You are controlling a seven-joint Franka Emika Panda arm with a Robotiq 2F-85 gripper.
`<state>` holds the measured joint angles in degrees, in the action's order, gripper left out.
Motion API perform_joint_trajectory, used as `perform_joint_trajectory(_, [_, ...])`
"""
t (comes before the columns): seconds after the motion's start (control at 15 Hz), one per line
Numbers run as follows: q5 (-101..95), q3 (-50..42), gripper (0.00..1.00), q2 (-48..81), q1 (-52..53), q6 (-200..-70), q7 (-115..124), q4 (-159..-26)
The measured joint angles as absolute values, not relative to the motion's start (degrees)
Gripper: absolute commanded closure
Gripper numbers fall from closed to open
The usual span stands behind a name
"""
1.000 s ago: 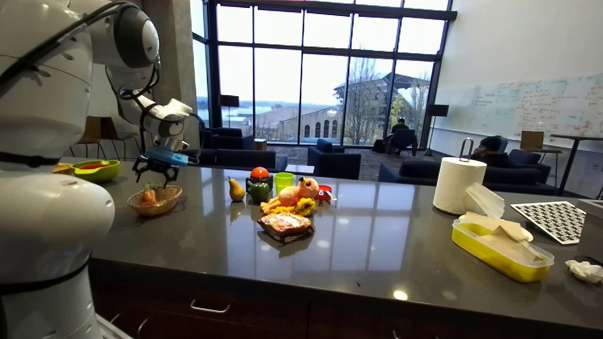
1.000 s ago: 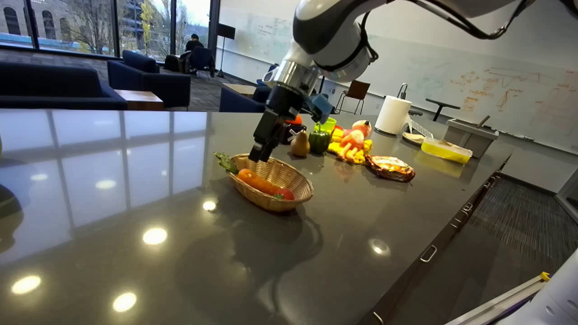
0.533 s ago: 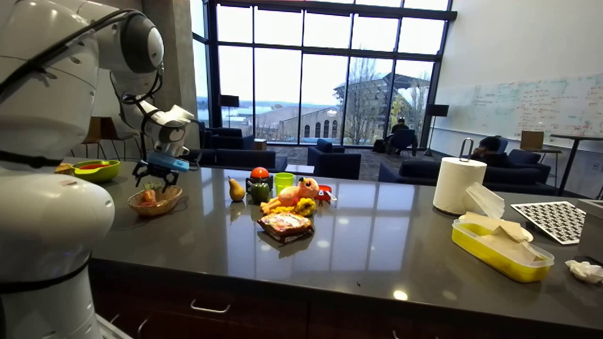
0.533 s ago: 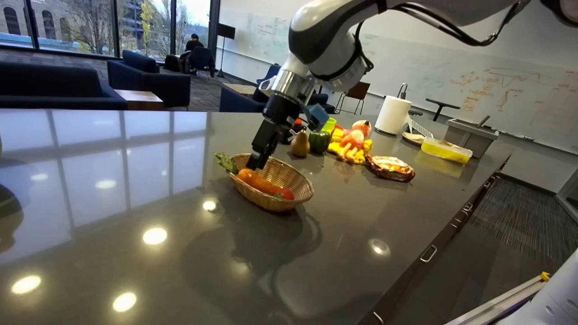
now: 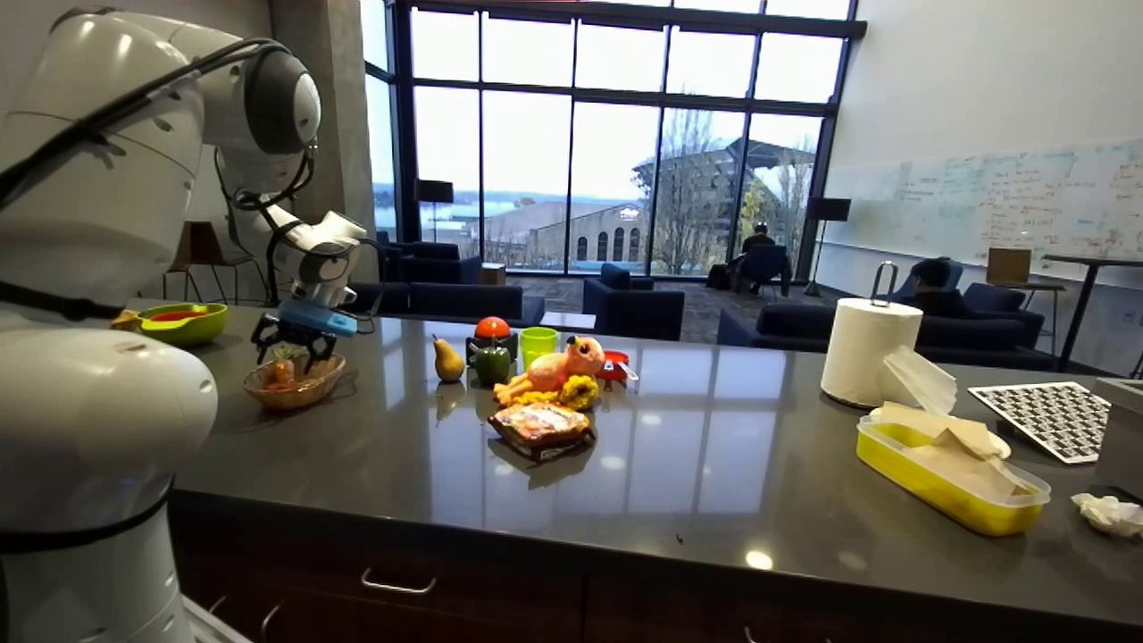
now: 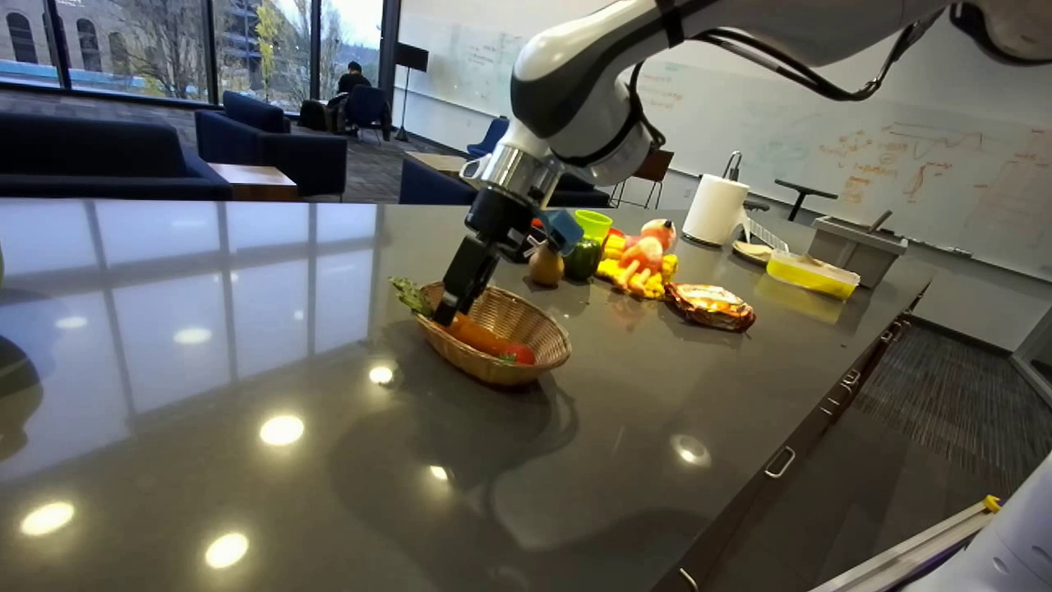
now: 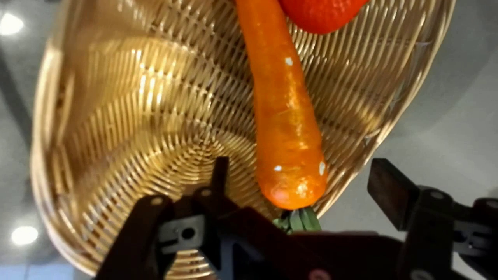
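My gripper (image 7: pixel 305 182) is open and empty. In the wrist view its fingers stand apart on either side of an orange carrot's (image 7: pixel 290 136) thick end. One finger is over the inside of a wicker basket (image 7: pixel 42 163), the other beyond its rim. The carrot's green leaves (image 7: pixel 297 221) are partly hidden by the gripper. A red strawberry-like piece (image 7: pixel 325 13) lies beside the carrot at the top. In an exterior view the gripper (image 6: pixel 448 312) is low at the leafy end of the carrot (image 6: pixel 481 335) in the basket (image 6: pixel 493 374). The gripper (image 5: pixel 284 359) also shows over the basket (image 5: pixel 308 393).
A pear (image 5: pixel 448 360), a green pepper (image 5: pixel 492 364), a green cup (image 5: pixel 538 344), a pink plush toy (image 5: pixel 563 364) and a shiny packet (image 5: pixel 542 427) stand near the basket. A green bowl (image 5: pixel 187 326) is behind it. A paper towel roll (image 5: pixel 868 353) and a yellow container (image 5: pixel 946 487) are farther off.
My gripper has moved down to the basket, and toward the carrot's leafy end. It has stayed open. The basket and the things in it have not visibly moved.
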<state>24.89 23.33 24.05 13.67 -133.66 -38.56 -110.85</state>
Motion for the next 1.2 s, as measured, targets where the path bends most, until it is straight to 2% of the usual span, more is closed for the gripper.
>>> perform_joint_trajectory(0.33, [24.9,23.6,0.79,24.7,13.6,-134.4,-38.8,-109.9])
perform_joint_trajectory(0.4, [24.9,23.6,0.83,24.7,13.6,-134.6,-38.8,-109.8])
perform_joint_trajectory(1.2, [24.8,23.6,0.83,21.0,12.6,-135.2,-33.2,-109.3])
